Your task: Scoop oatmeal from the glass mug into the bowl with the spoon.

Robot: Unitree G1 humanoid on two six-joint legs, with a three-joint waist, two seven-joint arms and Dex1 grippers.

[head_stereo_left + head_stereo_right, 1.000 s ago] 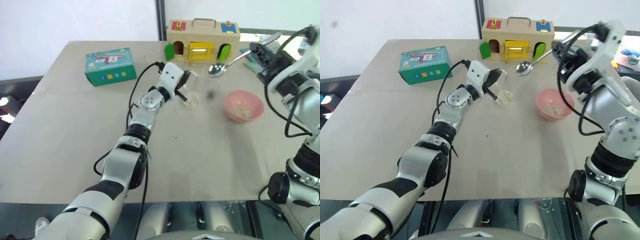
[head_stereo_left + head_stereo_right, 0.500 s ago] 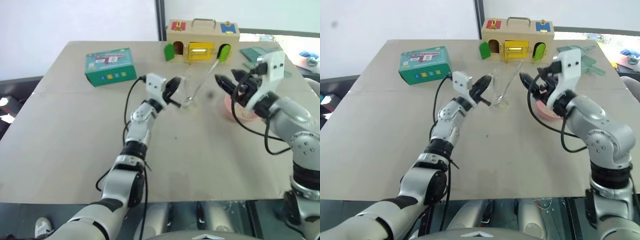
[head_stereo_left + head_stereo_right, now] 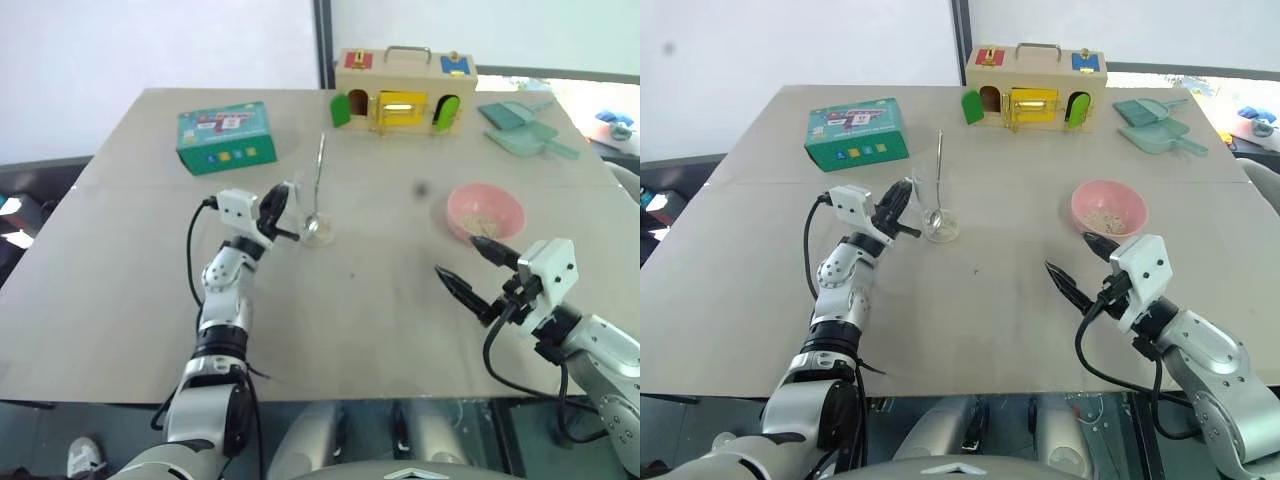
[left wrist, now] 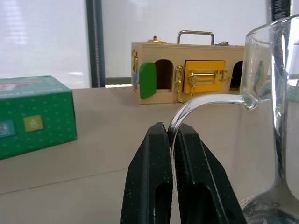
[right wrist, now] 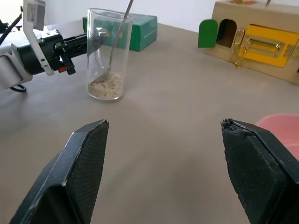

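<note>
Left hand (image 3: 283, 213) pinches the clear glass mug's (image 3: 312, 210) handle, right hand (image 3: 478, 268) gapes empty, thin silver spoon (image 3: 318, 180) parked inside; pale flaky oatmeal (image 5: 105, 86) remains, some lies in the small pink bowl (image 3: 485, 212).

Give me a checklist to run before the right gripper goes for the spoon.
1. Mug upright on the table: ok.
2. Left gripper shut on the mug's handle: ok.
3. Spoon standing in the mug, handle sticking out above the rim: ok.
4. Right gripper open and empty: ok.
5. Oatmeal left at the mug's bottom: ok.
6. Bowl upright, apart from the mug, some oatmeal in it: ok.
</note>
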